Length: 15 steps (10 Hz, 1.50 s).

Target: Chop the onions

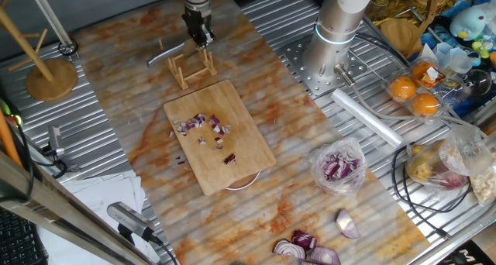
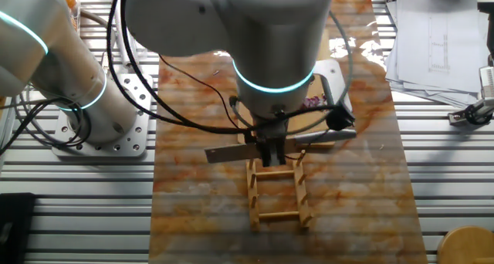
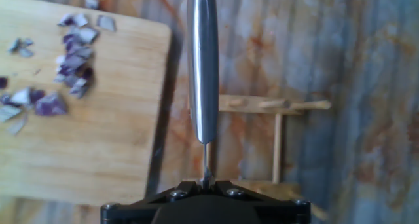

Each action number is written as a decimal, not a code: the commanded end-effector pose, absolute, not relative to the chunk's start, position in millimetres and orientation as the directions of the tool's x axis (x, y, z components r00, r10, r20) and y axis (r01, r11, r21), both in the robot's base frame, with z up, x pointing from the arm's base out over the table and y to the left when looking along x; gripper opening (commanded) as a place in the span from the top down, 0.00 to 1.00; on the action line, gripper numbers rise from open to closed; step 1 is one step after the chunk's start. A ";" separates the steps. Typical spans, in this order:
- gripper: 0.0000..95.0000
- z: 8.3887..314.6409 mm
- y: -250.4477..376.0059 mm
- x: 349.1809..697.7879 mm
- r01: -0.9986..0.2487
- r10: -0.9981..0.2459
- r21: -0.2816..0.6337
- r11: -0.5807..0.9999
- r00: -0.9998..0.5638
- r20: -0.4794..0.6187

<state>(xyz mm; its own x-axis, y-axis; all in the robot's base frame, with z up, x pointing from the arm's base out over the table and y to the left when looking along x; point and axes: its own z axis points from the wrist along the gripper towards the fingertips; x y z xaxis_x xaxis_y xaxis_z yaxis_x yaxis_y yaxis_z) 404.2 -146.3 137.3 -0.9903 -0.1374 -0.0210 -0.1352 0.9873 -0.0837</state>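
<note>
The hand (image 1: 200, 37) is clenched on a knife (image 1: 167, 54), gripping it near the blade's spine so the steel handle juts out sideways; in the hand view the knife (image 3: 202, 67) runs straight up from between the fingers, and in the other fixed view the blade (image 2: 231, 152) sticks out level to one side of the hand (image 2: 270, 152). The knife hangs just above a small wooden rack (image 1: 194, 68) with upright pegs, which stands on the marbled worktop (image 1: 116, 94) just beyond the far edge of the bamboo cutting board (image 1: 248, 153). In the other fixed view the rack (image 2: 278, 191) sits directly under the hand, and the hand view shows its rails (image 3: 275, 106) beside the board's edge.

The onions (image 1: 203, 125) lie on the cutting board, well apart from the rack: a loose cluster of purple and pale diced bits near the board's middle, with a few strays toward its near end and one or two off the board's side on the worktop. The hand view catches the same pieces (image 3: 69, 73) scattered over the board (image 3: 98, 139), none touching the knife.

Away from the board on its near side sit a clear bag of chopped onion (image 1: 339, 166) and some larger onion halves (image 1: 310, 248)
</note>
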 end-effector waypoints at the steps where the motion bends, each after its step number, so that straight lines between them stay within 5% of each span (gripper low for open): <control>1: 1.00 133.5 -152.9 413.1 -0.136 -0.138 -0.080 0.987 -0.990 -0.019; 15: 1.00 52.5 -159.0 426.7 -0.160 -0.163 -0.059 0.985 -0.986 -0.042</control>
<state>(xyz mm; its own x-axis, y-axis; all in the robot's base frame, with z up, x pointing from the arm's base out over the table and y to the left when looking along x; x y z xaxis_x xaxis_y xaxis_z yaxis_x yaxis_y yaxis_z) 427.2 -157.8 51.3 -0.9856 -0.1633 -0.0450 -0.1607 0.9854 -0.0566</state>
